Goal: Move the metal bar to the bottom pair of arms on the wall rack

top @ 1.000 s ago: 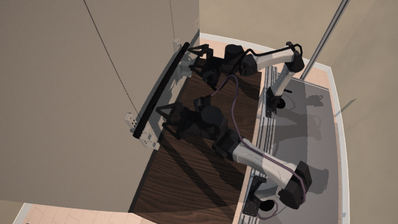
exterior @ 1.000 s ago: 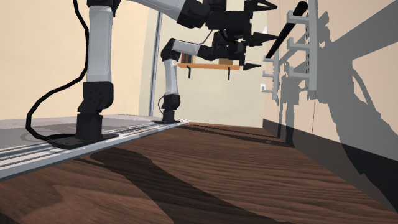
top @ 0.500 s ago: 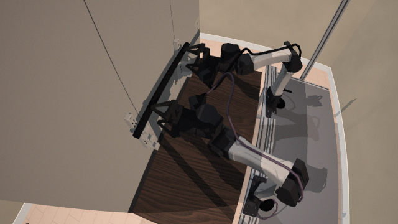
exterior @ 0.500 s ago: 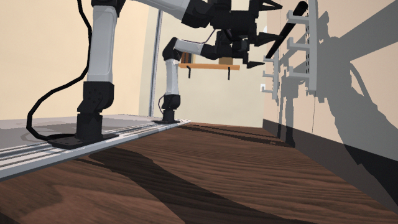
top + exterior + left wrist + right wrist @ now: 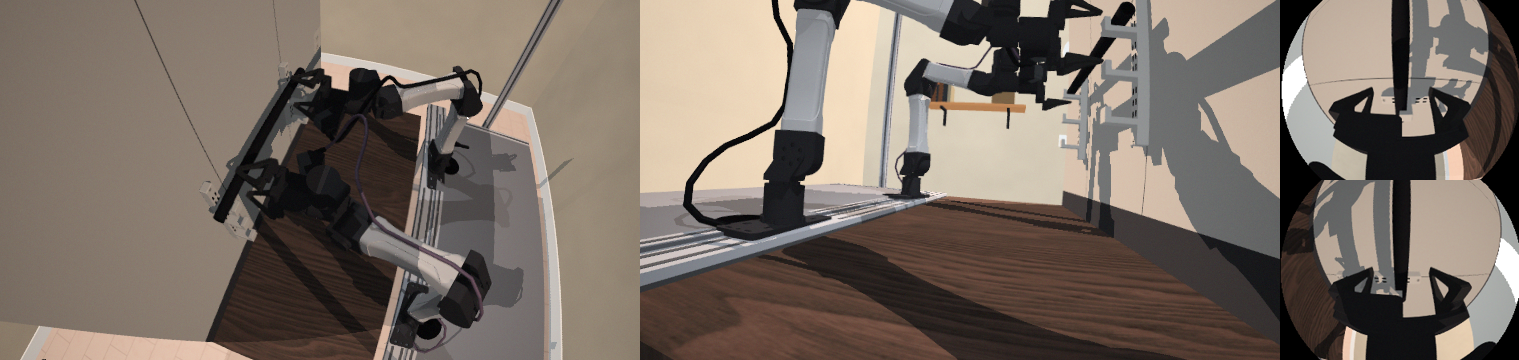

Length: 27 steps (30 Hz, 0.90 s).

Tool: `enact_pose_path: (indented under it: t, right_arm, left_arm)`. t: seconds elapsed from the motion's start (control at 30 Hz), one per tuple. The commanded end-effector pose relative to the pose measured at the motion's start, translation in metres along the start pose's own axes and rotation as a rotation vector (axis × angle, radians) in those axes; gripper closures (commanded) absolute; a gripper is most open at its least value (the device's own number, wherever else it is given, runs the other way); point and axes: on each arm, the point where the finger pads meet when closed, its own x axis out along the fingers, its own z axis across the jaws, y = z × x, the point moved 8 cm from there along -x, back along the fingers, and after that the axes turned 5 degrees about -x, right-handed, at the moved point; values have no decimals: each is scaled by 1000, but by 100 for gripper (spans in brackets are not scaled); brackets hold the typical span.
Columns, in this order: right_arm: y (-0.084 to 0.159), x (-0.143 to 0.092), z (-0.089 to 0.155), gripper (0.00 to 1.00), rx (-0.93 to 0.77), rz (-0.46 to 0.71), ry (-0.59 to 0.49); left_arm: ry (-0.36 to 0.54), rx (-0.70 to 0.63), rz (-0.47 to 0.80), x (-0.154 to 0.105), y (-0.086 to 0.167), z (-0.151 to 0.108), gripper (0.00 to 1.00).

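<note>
The black metal bar [image 5: 265, 132] [image 5: 1085, 72] [image 5: 1400, 60] [image 5: 1401, 232] lies across the top arms of the wall rack, near upright [image 5: 1143, 100] and far upright [image 5: 1083, 132] in the exterior view. The bottom rack arms [image 5: 1119, 121] [image 5: 1070, 146] hold nothing. My left gripper [image 5: 243, 182] [image 5: 1400, 90] is open near the bar's left end, one finger above and one below the bar. My right gripper [image 5: 296, 91] [image 5: 1100, 36] [image 5: 1401, 270] is open near its right end, its fingers likewise above and below. In the exterior view, the left gripper's upper finger is hidden.
Middle rack arms [image 5: 1120, 73] [image 5: 1072, 119] stand between the top and bottom pairs. The wall [image 5: 100, 200] is directly behind the rack. A wooden table top [image 5: 300, 280] [image 5: 990, 280] lies below. A small shelf [image 5: 980, 107] is on the far wall.
</note>
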Motion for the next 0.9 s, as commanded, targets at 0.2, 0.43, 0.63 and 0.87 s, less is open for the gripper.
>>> enact_pose_path:
  t: [0.2,0.43,0.63,0.87]
  right_arm:
    - [2,16,-4,0,2,-4,11]
    - [2,22,-3,0,2,-4,11]
    - [2,22,-3,0,2,-4,10]
    - [2,22,-3,0,3,-4,10]
  left_arm:
    - [-22,4,-9,15,0,6,0]
    - [-22,3,-9,21,0,6,0]
    - [-22,3,-9,21,0,6,0]
    - [-22,3,-8,21,0,6,0]
